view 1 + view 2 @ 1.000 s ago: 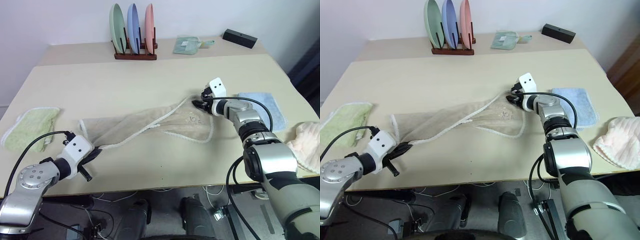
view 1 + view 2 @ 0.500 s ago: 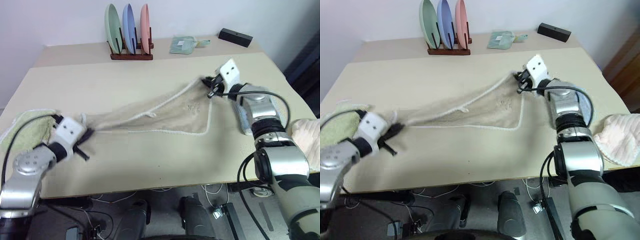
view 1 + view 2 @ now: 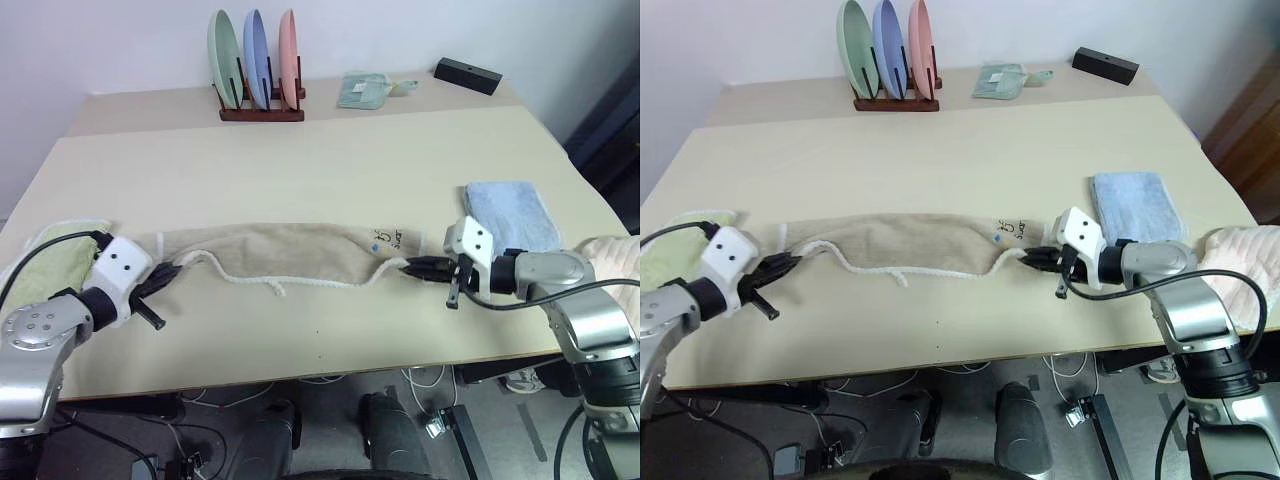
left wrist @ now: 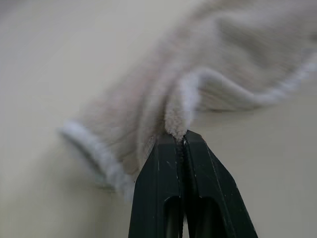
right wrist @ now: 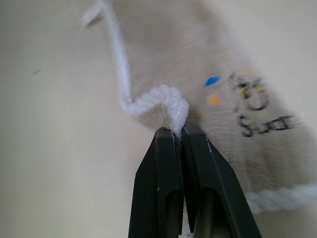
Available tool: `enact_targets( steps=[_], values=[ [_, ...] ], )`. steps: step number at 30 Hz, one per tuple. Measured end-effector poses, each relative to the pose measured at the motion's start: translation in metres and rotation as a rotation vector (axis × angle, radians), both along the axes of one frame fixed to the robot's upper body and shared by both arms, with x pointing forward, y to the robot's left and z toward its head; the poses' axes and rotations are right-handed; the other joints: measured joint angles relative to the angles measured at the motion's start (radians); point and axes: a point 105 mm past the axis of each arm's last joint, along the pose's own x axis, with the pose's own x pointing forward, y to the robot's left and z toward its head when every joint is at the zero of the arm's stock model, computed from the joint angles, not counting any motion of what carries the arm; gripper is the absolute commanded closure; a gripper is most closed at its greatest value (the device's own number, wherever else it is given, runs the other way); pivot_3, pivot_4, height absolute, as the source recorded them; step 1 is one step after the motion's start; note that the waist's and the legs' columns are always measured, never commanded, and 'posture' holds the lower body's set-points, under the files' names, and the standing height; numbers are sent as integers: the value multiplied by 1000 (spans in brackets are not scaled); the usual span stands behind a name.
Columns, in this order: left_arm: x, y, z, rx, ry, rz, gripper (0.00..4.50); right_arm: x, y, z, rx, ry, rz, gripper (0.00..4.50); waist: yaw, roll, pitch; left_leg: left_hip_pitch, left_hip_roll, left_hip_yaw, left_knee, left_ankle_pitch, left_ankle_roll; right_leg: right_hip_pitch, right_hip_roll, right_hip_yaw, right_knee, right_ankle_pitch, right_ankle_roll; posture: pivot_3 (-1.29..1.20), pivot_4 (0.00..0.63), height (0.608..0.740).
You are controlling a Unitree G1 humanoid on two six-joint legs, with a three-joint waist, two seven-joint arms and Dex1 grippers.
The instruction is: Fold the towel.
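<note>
The beige towel (image 3: 280, 250) with white corded edging lies stretched in a long band across the table's near half. Its small embroidered mark (image 3: 386, 240) shows near the right end. My left gripper (image 3: 170, 273) is shut on the towel's left corner; the left wrist view shows the fingers (image 4: 171, 168) pinching a fold of terry cloth (image 4: 208, 74). At the right end my right gripper (image 3: 410, 266) is shut on the other corner, and the right wrist view shows the corded edge (image 5: 163, 106) clamped between its fingertips (image 5: 171, 153).
A light green towel (image 3: 45, 262) lies at the table's left edge by my left arm. A folded light blue towel (image 3: 505, 212) lies just beyond my right arm, a pale pink cloth (image 3: 610, 262) at the right edge. A plate rack (image 3: 257, 70), a small cloth (image 3: 368, 90) and a black box (image 3: 466, 74) stand at the back.
My right gripper has pulled its corner back toward the near edge, laying the towel out flat in a long band. The left gripper kept its grip and rose slightly. The camera view shifted.
</note>
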Motion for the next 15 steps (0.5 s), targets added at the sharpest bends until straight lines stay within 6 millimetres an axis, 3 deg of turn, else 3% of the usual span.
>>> enact_targets(
  steps=[2,5,15],
  values=[
    [1,0,1,0,-4,0,4500,0,-2,-1,-22,1,-3,3158,9,0,0,0,0,1,0,0,0,0,0,0,0,0,0,0,150,737],
    [1,-1,2,-2,-1,2,4500,2,-8,-2,-73,-18,-7,1662,16,0,0,0,0,2,0,0,0,0,0,0,0,0,0,0,150,737],
    [-3,-9,2,-17,1,-6,4500,8,-10,-10,-148,-57,23,1662,14,-1,0,0,1,2,0,0,0,0,0,0,0,0,0,0,150,737]
  ],
)
